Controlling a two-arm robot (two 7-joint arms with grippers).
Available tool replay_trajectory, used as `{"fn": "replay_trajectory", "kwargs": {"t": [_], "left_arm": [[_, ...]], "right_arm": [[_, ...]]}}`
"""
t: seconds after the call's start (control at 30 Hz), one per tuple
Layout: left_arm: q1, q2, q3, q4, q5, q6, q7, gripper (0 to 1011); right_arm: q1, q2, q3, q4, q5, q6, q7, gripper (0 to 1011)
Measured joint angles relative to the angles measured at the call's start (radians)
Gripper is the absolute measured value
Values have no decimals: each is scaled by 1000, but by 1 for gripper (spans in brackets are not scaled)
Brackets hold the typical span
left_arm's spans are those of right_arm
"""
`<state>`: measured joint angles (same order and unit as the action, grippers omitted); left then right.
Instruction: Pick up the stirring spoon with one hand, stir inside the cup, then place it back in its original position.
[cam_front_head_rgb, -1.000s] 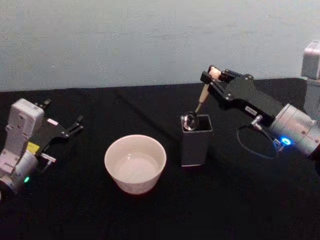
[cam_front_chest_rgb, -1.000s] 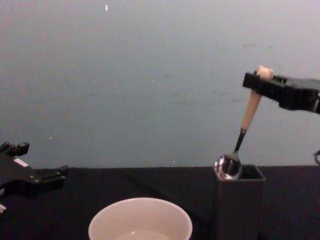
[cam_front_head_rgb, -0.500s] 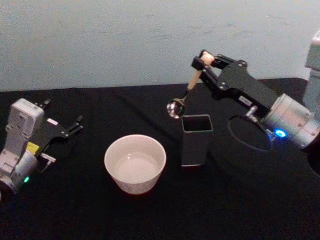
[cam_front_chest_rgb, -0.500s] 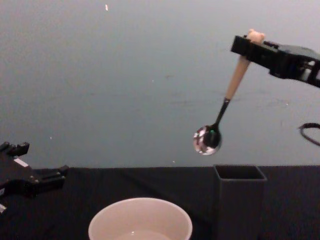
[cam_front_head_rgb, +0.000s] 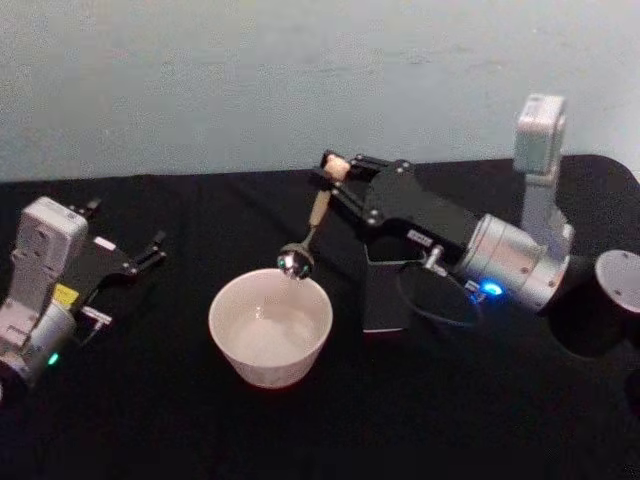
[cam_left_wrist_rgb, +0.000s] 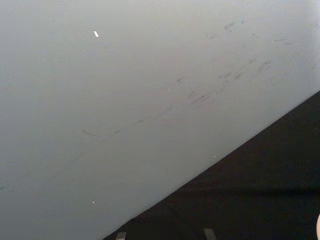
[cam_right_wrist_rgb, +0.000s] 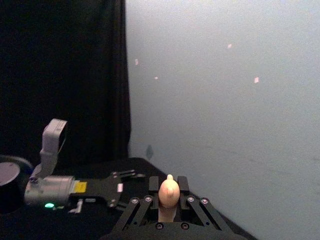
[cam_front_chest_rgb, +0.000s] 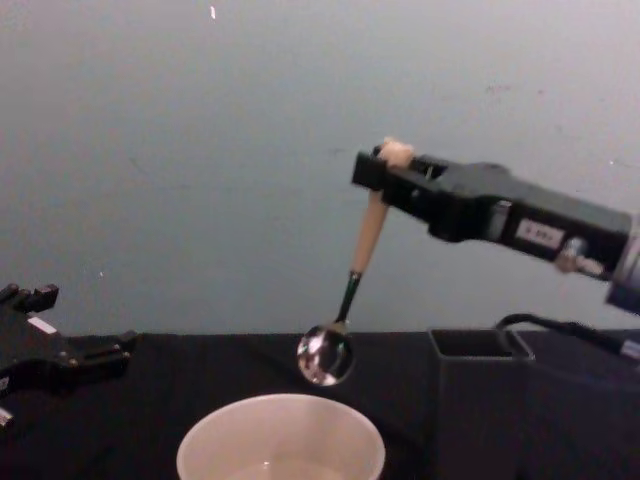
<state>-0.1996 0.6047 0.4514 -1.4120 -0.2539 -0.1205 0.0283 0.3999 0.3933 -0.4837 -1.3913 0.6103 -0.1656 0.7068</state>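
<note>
My right gripper (cam_front_head_rgb: 338, 172) (cam_front_chest_rgb: 385, 172) is shut on the top of the stirring spoon (cam_front_head_rgb: 312, 218) (cam_front_chest_rgb: 362, 250), just under its tiny bear head (cam_right_wrist_rgb: 169, 190). The spoon hangs tilted, its shiny bowl (cam_front_head_rgb: 294, 264) (cam_front_chest_rgb: 325, 355) just above the far rim of the cream-white cup (cam_front_head_rgb: 270, 327) (cam_front_chest_rgb: 281, 440). The dark grey square holder (cam_front_head_rgb: 385, 295) (cam_front_chest_rgb: 478, 400) stands right of the cup, partly behind my right arm. My left gripper (cam_front_head_rgb: 150, 252) (cam_front_chest_rgb: 100, 352) is held open above the table at the far left.
A black cloth covers the table (cam_front_head_rgb: 300, 430), with a pale wall (cam_front_head_rgb: 250, 70) behind it. A cable loops under my right wrist (cam_front_head_rgb: 425, 295). My left arm (cam_right_wrist_rgb: 60, 187) appears in the right wrist view.
My right gripper has lifted the spoon out of the holder and carried it left and down. Its bowl now hangs over the cup's far rim. The left arm has not moved.
</note>
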Motion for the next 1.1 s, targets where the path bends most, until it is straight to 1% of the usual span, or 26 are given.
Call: {"fn": "replay_trajectory", "kwargs": {"t": [0.1,0.33,0.43,0.7,0.83,0.87,0.97,1.1], "left_arm": [[0,0,0,0,0,0,0,1001],[0,0,0,0,0,0,0,1001],[0,0,0,0,0,0,0,1001],[0,0,0,0,0,0,0,1001],[0,0,0,0,0,0,0,1001],[0,0,0,0,0,0,0,1001],[0,0,0,0,0,0,0,1001],[0,0,0,0,0,0,0,1001]], "right_arm": [[21,-20,-27,51,-16,-30,28,214],[47,-50,-67,130,-55,-80,61,214],[53,-58,-76,151,-67,-95,68,214],[79,-94,-103,235,-107,-149,95,214],[92,-111,-114,273,-132,-170,97,214],[92,-111,-114,273,-132,-170,97,214],[102,-124,-121,304,-155,-187,97,214],[109,-134,-124,327,-170,-196,98,214]]}}
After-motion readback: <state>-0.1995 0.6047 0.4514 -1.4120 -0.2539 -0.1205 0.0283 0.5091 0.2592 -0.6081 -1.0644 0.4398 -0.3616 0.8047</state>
